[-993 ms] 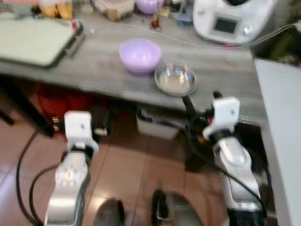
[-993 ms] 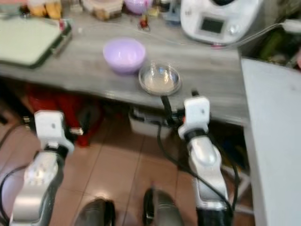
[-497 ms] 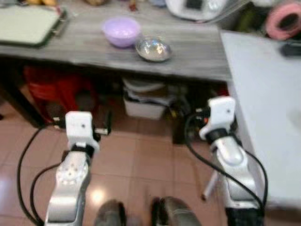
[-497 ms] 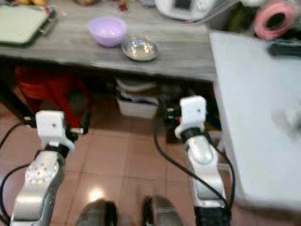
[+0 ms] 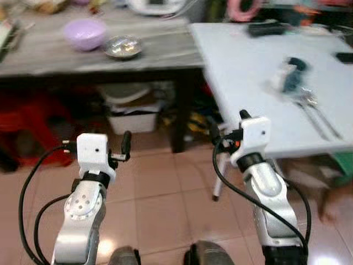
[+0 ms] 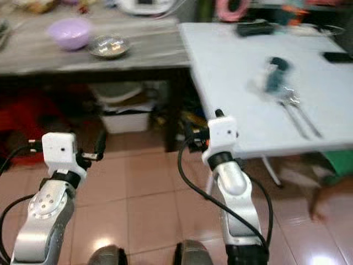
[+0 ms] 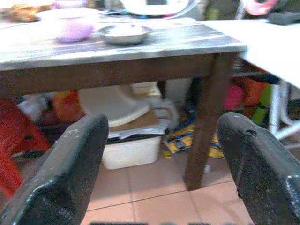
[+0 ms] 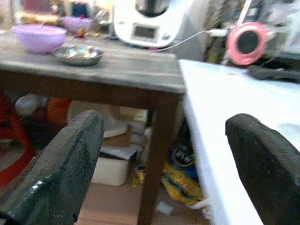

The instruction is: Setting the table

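Landmark: grey wooden table [image 5: 154,52], far side of tiled floor [image 5: 160,204].
Bowls: purple bowl [image 5: 84,34] and steel dish [image 5: 122,47] side by side on it.
Handling: dish probably light, rigid, slippery; pinch rim.
Left gripper [image 7: 159,154]: spread wide, empty, short of table.
Right gripper [image 8: 164,154]: likewise.
Beside: white table [image 5: 253,83], cutlery [image 5: 314,113].

Both eye views look down from the head; the counter [image 5: 83,58] lies in the upper left of the frame. The low wrist views face it too.
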